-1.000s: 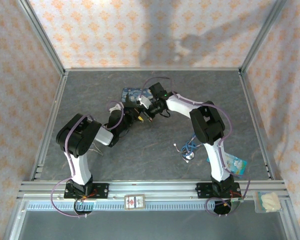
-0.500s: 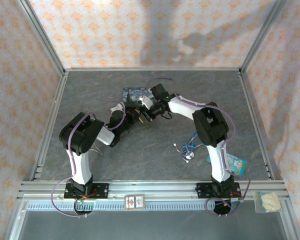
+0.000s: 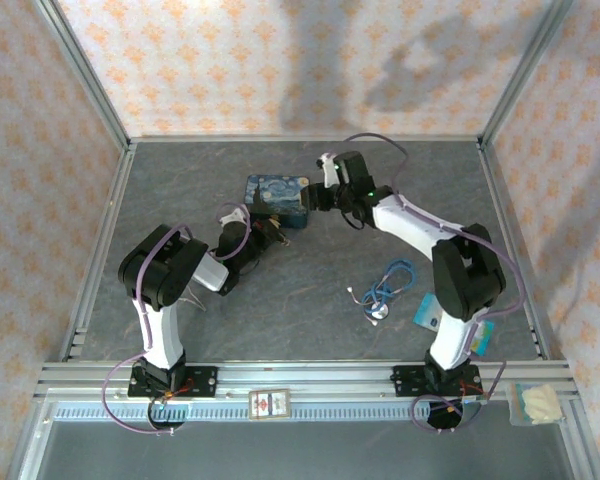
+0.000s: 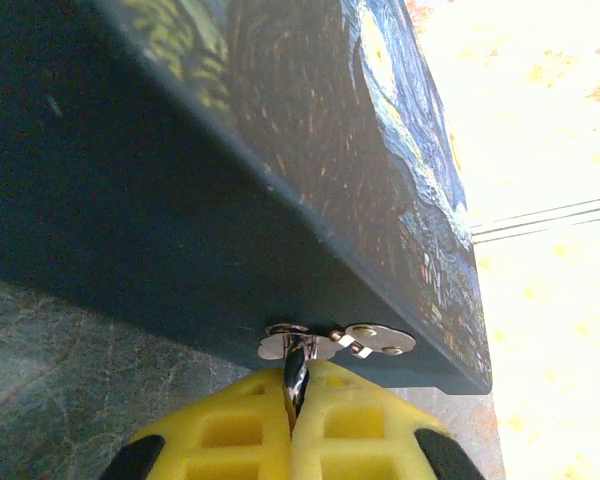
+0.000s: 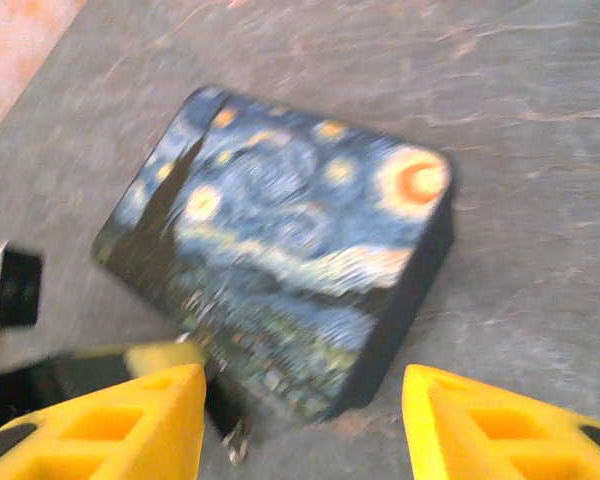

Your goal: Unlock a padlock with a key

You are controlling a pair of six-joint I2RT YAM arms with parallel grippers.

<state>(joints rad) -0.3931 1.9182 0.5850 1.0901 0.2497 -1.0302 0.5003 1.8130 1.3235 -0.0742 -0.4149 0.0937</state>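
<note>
My left pincer [image 3: 272,234] is pressed together, pinching a thin dark sliver that looks like the padlock [image 4: 296,362] edge-on. It sits right at the near side wall of the painted box [image 5: 290,250]. Small silvery bits [image 4: 375,341] lie just past my yellow pads [image 4: 230,435], touching that wall, and they're the box's metal latch plates. My right pincer [image 5: 302,385] hangs spread wide above the box, gripping nothing. The box lies flat on the tabletop [image 3: 310,290].
</note>
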